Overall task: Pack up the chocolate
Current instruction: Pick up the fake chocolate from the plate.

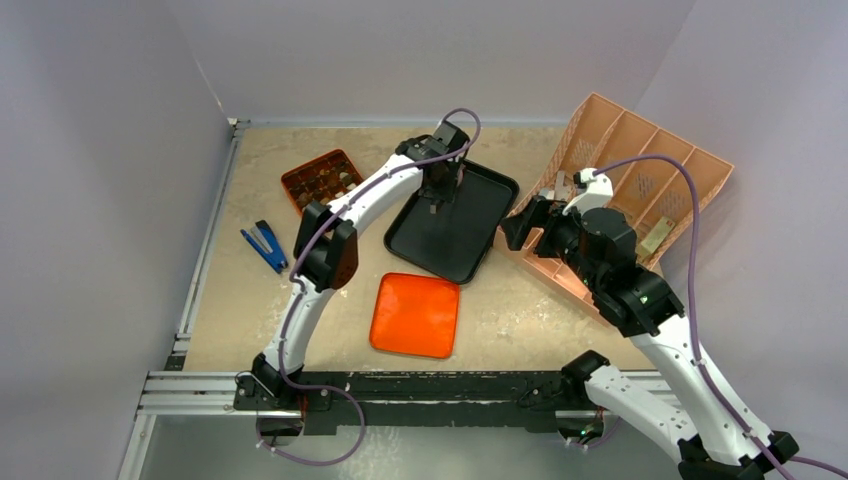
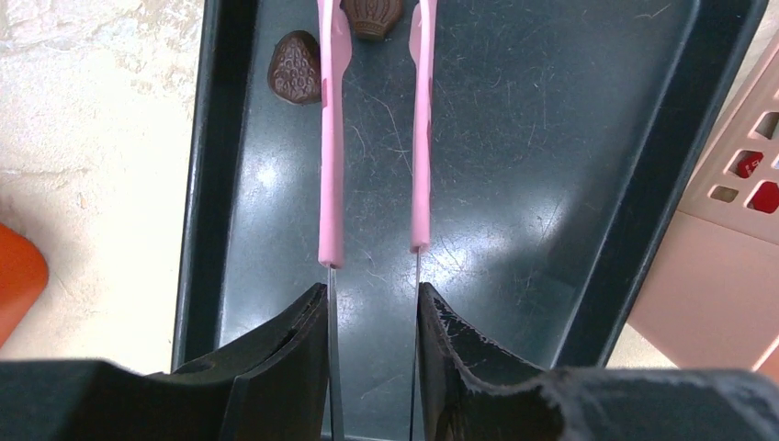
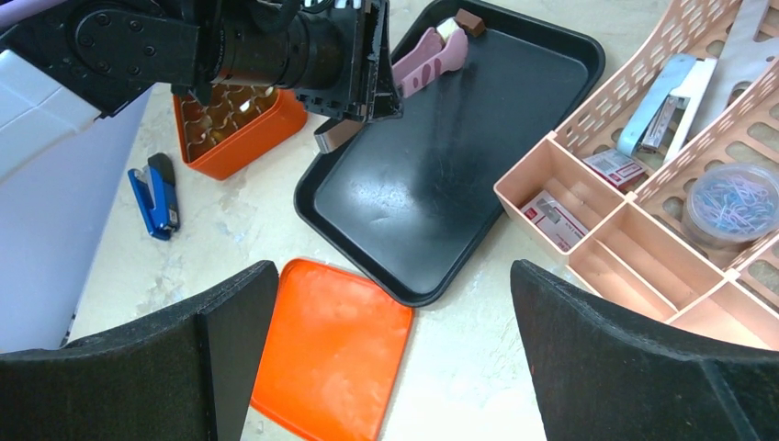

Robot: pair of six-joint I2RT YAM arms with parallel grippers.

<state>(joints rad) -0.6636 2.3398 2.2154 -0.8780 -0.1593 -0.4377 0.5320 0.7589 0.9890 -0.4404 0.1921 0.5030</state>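
Overhead, two white arms reach over a beige table. The left gripper (image 1: 437,192) is clenched on pink tongs (image 2: 421,138), whose two blades run forward over a black tray (image 2: 551,138). The blade tips stand a little apart at the tray's far end.

One dark chocolate (image 2: 373,15) sits between the tong tips at the top edge of the left wrist view; whether the blades touch it cannot be told. A second dark piece (image 2: 294,78), shaped like a strawberry, lies just beside the left blade, near the tray's wall. More pieces already fill an orange box (image 1: 322,180) of small cells, left of the tray. An orange lid (image 1: 415,314) lies flat in front of the tray.

The right gripper (image 3: 390,358) hangs released, jaws wide, holding nothing, above the table near a peach organiser (image 3: 634,220) of office supplies. A blue stapler (image 1: 265,246) lies at the table's left side.

The chocolates look tiny, light and rigid, with smooth, likely slippery sides. They could skid on the tray or pop out if pinched hard. The safest hold is probably across the widest flat sides, tips low against the tray, with gentle pressure.
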